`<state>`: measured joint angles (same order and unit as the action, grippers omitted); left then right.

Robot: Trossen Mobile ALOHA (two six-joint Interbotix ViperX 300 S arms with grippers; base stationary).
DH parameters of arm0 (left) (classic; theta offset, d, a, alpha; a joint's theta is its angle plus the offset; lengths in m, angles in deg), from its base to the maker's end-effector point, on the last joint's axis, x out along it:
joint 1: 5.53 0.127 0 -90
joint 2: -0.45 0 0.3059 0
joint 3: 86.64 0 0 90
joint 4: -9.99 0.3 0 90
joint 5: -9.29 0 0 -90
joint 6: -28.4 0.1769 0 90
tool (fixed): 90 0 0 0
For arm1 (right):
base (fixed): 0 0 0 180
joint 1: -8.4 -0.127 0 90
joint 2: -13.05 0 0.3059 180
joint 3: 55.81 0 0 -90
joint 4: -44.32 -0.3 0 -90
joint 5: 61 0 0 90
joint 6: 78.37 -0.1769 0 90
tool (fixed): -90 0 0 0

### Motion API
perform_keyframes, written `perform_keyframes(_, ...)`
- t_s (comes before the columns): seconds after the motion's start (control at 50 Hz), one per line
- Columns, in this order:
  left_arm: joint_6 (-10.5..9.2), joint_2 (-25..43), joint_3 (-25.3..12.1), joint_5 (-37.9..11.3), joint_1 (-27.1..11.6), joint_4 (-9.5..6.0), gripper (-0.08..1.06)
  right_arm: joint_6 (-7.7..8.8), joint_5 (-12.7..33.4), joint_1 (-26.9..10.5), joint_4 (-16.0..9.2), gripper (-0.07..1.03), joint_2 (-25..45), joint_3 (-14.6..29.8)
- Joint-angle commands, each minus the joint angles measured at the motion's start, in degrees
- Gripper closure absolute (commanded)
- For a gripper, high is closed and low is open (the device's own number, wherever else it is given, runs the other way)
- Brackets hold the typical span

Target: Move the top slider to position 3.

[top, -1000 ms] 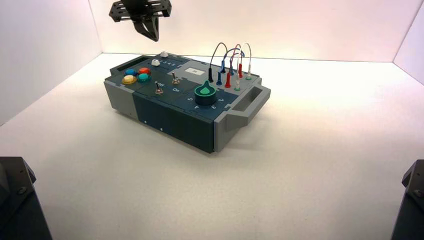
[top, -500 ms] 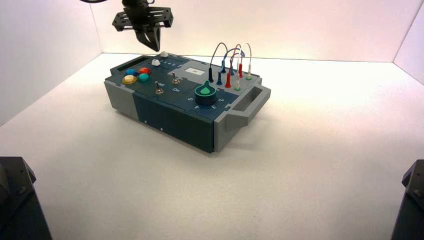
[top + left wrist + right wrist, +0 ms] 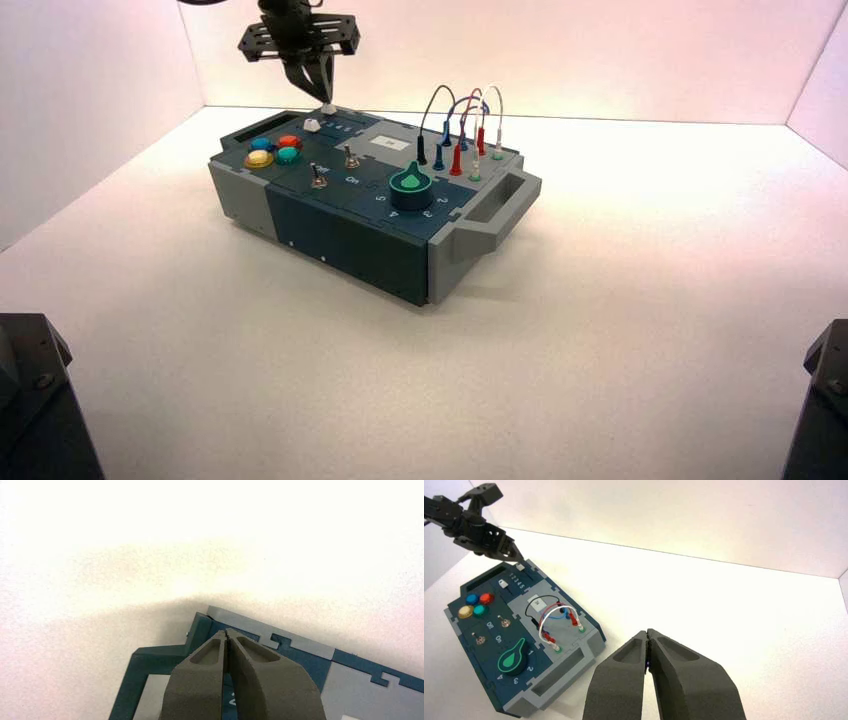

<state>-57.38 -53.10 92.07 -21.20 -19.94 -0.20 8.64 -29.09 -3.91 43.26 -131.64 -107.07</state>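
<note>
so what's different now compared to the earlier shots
The left claw has come down and a little to the right, from above the box's far left corner to right at the small off-white top slider knob. No grip on it shows. That knob, the second white slider knob and the round green dial look unmoved.

White tabletop with a dark blue and grey box directly on it.

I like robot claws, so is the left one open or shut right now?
Shut: the left claw has its two fingers pressed together at the tips.
</note>
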Motion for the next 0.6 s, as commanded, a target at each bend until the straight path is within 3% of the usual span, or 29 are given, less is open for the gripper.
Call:
perform_keyframes(0.02, 0.35, -1.2, -1.4, -0.1, -0.2, 0.09, 1.01, 0.0, -0.6, 0.0, 0.0, 0.99, 0.7, 0.9)
perform_keyframes(0.38, 0.62, -2.1, -2.8, 0.0, 0.0, 0.44, 1.01, -0.09, -0.6, 0.0, 0.0, 0.99, 0.7, 0.8)
perform_keyframes(0.6, 0.7, -2.1, -1.8, -0.4, 0.0, 0.44, 1.01, -0.09, -0.6, 0.0, 0.0, 0.99, 0.7, 0.8)
